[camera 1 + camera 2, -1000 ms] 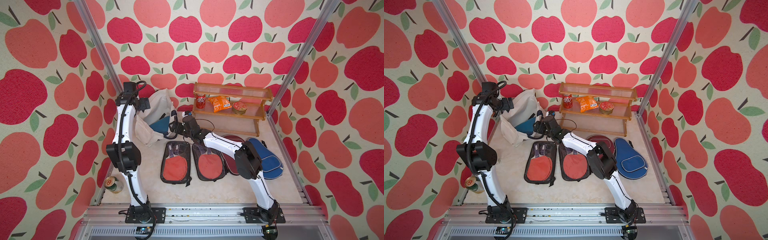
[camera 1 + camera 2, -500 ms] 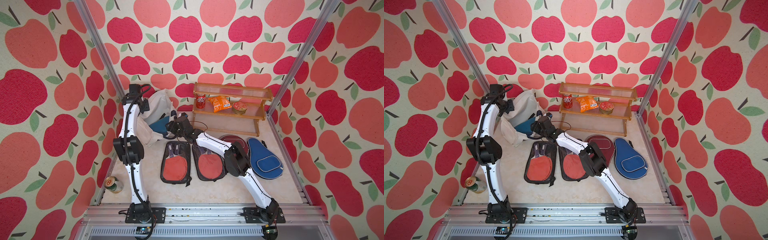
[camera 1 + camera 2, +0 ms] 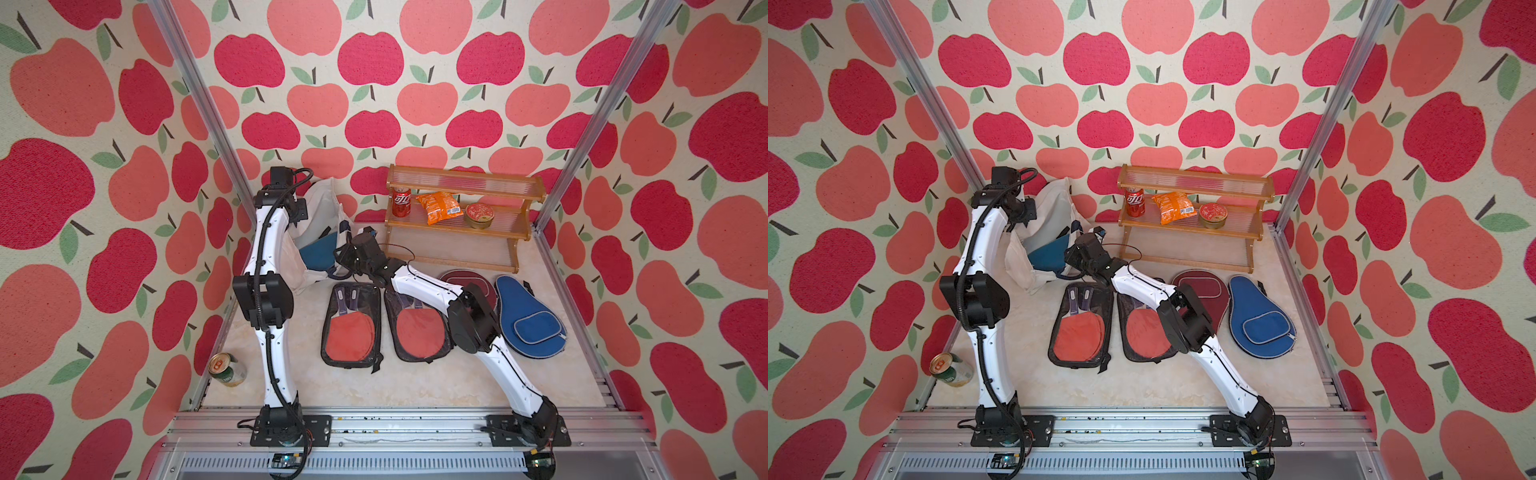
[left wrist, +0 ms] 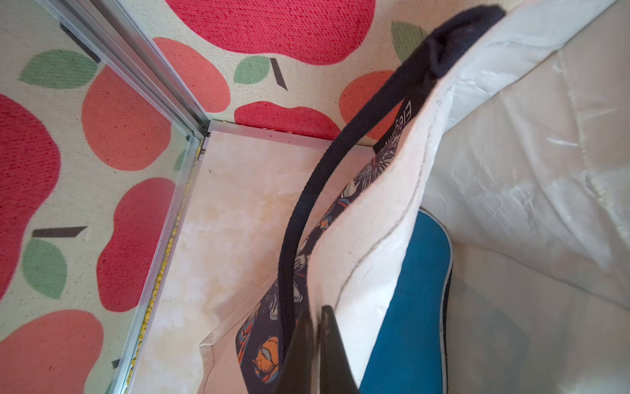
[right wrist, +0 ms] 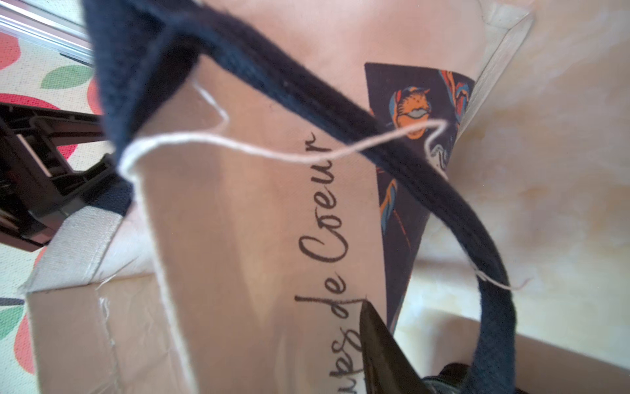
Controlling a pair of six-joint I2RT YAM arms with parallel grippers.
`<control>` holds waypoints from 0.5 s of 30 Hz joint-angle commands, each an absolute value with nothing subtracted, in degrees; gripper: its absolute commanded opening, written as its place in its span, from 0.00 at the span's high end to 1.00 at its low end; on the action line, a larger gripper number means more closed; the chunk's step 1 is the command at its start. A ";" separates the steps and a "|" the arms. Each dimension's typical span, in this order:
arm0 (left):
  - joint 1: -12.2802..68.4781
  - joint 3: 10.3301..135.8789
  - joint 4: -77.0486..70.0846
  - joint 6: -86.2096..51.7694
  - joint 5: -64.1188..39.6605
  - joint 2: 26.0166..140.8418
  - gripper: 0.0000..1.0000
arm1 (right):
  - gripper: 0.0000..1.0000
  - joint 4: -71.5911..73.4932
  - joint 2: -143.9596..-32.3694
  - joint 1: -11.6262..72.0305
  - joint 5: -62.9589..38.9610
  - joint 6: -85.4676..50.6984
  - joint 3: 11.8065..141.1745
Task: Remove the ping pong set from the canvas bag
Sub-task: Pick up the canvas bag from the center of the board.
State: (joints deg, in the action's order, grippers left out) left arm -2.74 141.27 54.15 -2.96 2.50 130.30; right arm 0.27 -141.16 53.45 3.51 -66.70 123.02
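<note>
The canvas bag stands open at the back left. A teal-blue paddle case lies inside it. My left gripper is shut on the bag's far rim beside the navy strap. My right gripper is at the bag's near wall. One of its fingers lies on the lettered outer side, and the other is hidden. On the floor lie two clear cases with red paddles, a maroon case and a dark blue case.
A wooden shelf at the back holds a red can, an orange snack packet and a round tin. A green can lies at the front left. Aluminium posts mark the back corners.
My left arm has shifted slightly right and its jaws have closed on the bag's rim. The right gripper has stayed at the bag's near wall.
</note>
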 commanded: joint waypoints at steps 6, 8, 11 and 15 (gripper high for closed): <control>-2.99 143.57 53.38 -4.05 -1.92 126.30 1.00 | 0.67 -1.33 -141.28 53.17 3.61 -63.33 124.67; -2.54 143.21 52.56 -3.97 -3.25 124.68 1.00 | 0.73 -0.39 -140.70 53.09 3.26 -63.29 122.99; -1.90 140.35 49.96 -3.87 -4.50 121.03 1.00 | 0.85 1.54 -138.69 53.17 3.33 -62.92 118.08; -1.46 137.00 46.82 -4.02 -4.97 116.85 1.00 | 0.98 5.21 -135.30 53.17 3.65 -62.56 109.48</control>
